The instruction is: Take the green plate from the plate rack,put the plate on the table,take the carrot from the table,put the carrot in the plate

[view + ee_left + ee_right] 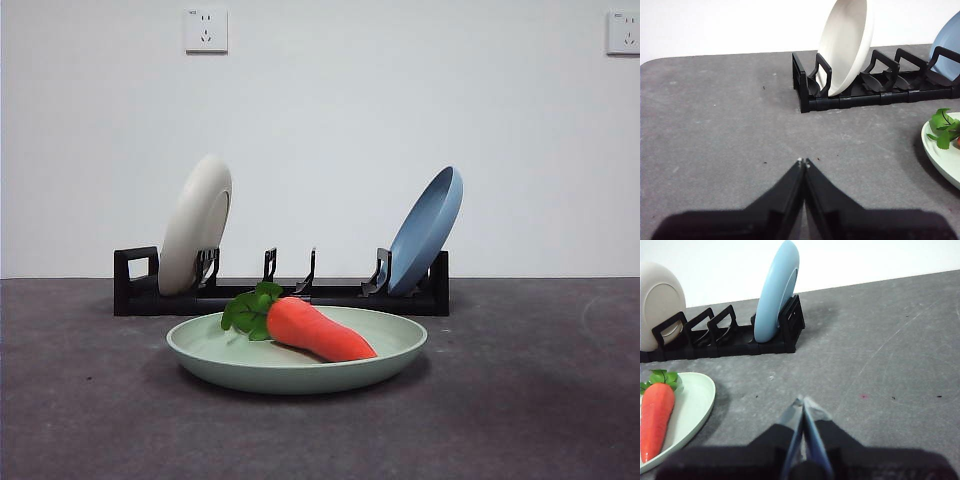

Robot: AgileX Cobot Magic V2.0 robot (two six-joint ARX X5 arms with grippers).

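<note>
The green plate [240, 368] lies flat on the dark grey table [540, 400] in front of the black plate rack [330, 295]. The orange carrot [318, 331] lies in the plate, its leafy top toward the rack. In the right wrist view the plate [695, 400] and carrot [656, 417] sit beside my right gripper [803, 400], which is shut and empty over bare table. My left gripper [803, 162] is shut and empty over the table, apart from the plate's edge [940, 160] and the rack [880, 95]. Neither gripper shows in the front view.
A cream-white plate [194, 222] stands in the rack near its square loop end, and a blue plate [427, 230] leans at the other end. The slots between them hold nothing. Two wall sockets [205, 30] sit on the white wall behind.
</note>
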